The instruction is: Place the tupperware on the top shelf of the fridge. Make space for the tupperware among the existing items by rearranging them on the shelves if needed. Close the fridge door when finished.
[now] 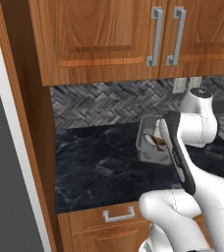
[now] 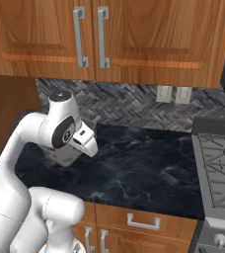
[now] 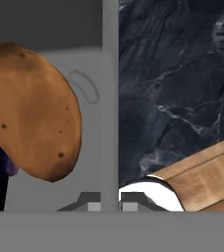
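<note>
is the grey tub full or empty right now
Not empty: the small grey plastic tub on the black marble counter holds a large orange-brown roundish food piece inside its wall.

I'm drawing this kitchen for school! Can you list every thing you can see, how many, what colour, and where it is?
tupperware: one, grey, on the counter by the backsplash, gripper shut on its wall
food in it: one orange-brown speckled lump, one dark purplish piece
counter: one, black marble
backsplash: one, grey herringbone tile
upper cabinets: brown wood, silver bar handles
drawers: brown wood, under the counter
wall outlets: two, pale, on the backsplash
stove: one, grey, right of the counter
fridge: grey side, far left
robot arm: one, white
gripper: one, dark tips
</note>
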{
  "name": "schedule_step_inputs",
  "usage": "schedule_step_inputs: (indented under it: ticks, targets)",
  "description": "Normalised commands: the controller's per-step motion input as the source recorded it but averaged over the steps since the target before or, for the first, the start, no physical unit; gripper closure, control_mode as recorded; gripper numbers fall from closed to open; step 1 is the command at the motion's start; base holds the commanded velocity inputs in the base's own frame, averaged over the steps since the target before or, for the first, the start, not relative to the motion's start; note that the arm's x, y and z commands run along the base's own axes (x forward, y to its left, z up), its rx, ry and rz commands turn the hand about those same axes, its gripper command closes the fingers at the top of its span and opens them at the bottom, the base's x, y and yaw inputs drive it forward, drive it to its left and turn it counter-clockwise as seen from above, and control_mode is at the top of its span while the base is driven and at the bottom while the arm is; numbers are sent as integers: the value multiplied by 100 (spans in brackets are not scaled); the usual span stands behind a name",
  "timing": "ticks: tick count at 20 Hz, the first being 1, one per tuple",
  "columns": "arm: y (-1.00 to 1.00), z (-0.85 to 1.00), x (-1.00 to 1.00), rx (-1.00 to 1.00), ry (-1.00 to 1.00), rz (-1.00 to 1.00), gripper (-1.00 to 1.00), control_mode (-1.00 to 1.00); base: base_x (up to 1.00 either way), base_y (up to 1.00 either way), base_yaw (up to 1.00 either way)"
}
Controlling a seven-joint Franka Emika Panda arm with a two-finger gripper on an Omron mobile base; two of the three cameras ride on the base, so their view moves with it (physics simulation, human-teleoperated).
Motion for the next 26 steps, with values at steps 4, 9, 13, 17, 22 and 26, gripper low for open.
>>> schedule_step_inputs:
  ticks: [4,9,13,17,22,26]
  targets:
    - [-14,100,-53,0,-6,-13,100,-100,0,0,0]
    - [-16,90,-71,0,-7,-8,100,-100,0,0,0]
    - [-6,45,-90,2,-10,0,100,-100,0,0,0]
    - [1,26,-63,0,-1,9,100,-100,0,0,0]
    - [1,40,-6,0,0,13,100,-100,0,0,0]
    - [0,28,0,0,0,4,100,-100,0,0,0]
